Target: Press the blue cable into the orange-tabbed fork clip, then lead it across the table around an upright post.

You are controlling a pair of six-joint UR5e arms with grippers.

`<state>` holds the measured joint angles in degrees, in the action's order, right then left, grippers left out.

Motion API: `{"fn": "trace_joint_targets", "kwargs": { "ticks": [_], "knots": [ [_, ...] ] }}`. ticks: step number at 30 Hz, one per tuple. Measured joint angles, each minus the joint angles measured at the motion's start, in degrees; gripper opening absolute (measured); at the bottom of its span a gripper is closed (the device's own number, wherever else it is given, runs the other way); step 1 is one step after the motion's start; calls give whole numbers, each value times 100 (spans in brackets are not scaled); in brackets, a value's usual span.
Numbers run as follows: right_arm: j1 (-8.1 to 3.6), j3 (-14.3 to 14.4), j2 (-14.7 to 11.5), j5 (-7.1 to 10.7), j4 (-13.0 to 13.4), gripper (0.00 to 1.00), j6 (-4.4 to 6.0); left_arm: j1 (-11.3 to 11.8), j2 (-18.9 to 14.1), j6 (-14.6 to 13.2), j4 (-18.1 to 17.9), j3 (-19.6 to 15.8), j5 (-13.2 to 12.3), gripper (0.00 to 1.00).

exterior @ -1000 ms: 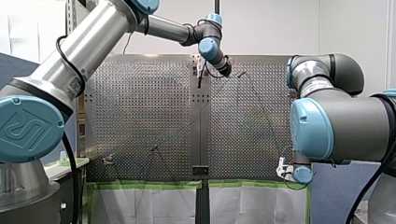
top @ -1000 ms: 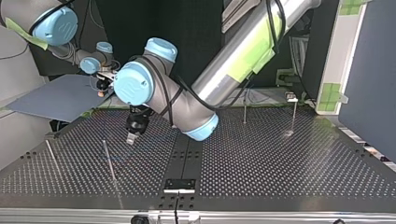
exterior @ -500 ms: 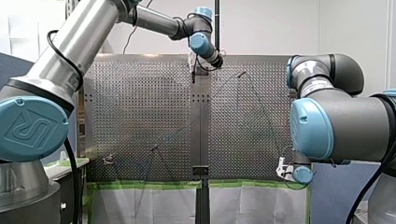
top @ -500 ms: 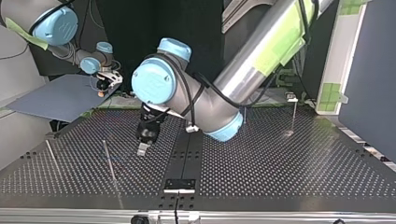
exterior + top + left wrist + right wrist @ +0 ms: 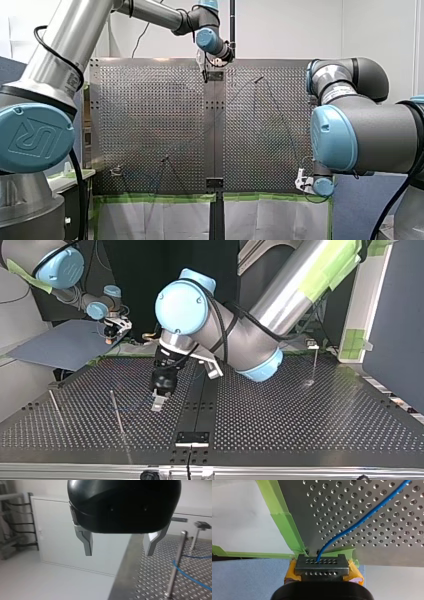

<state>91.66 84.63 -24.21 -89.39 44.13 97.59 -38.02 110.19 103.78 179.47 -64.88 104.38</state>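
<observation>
Yellow-padded and closed: grips the blue cable (image 5: 362, 520) in the right jaws at a corner of the table (image 5: 307, 517) edged with green tape (image 5: 284, 522). Sends it slanting away over the perforated surface. Hangs the left jaws open and empty, over the table in the top view, metal fingers (image 5: 87, 543) well apart. Stands off to one side of an upright post (image 5: 176, 565), with the cable crossing it partway up and running on over the holes.
</observation>
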Motion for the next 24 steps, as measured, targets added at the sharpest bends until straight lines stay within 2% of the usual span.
{"fn": "trace_joint_targets", "kwargs": {
  "ticks": [12,24],
  "knots": [
    [20,-2,1,0,-1,0,0,2,-590,192,-589,-591,14,100],
    [23,-1,1,-1,-5,0,5,11,-1202,232,-1200,-1201,16,100]
  ]
}}
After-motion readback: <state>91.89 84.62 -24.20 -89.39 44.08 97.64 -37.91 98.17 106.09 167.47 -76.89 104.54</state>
